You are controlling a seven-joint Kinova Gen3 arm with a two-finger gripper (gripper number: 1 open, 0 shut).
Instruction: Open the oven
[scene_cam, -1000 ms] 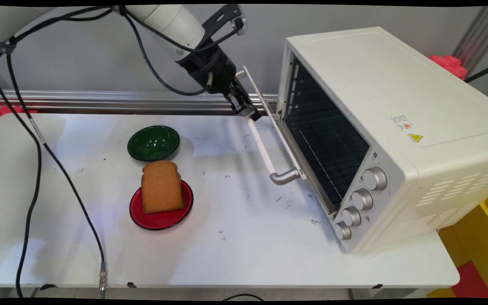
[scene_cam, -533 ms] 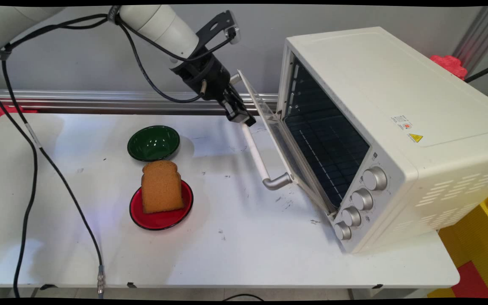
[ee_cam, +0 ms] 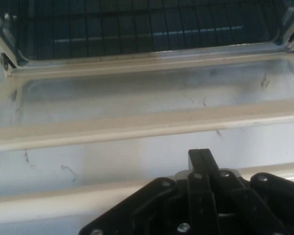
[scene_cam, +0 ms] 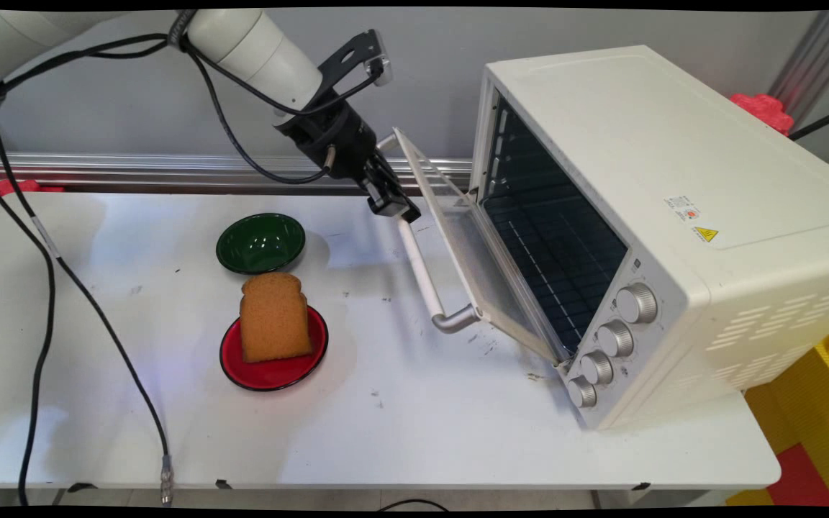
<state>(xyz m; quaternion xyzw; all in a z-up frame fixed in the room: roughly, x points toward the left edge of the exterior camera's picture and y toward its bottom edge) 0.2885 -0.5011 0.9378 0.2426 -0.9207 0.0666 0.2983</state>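
My black gripper (scene_cam: 394,208) is at the far end of the white handle bar (scene_cam: 422,270) of the toaster oven's glass door (scene_cam: 458,237). The door hangs partly open, tilted out from the cream oven (scene_cam: 645,165). In the hand view the gripper (ee_cam: 201,156) is shut, its two fingers pressed together. They reach across the handle (ee_cam: 63,200) into the gap between it and the door frame (ee_cam: 137,125). Beyond the glass the dark wire rack (ee_cam: 137,24) shows inside the oven.
A slice of brown bread (scene_cam: 274,316) leans on a red plate (scene_cam: 278,370) left of the door. A green bowl (scene_cam: 261,242) stands just behind it. A black cable (scene_cam: 98,288) hangs over the table's left side. The oven's knobs (scene_cam: 616,334) face the front.
The gripper has moved left and slightly down with the handle, and the door has swung further open.
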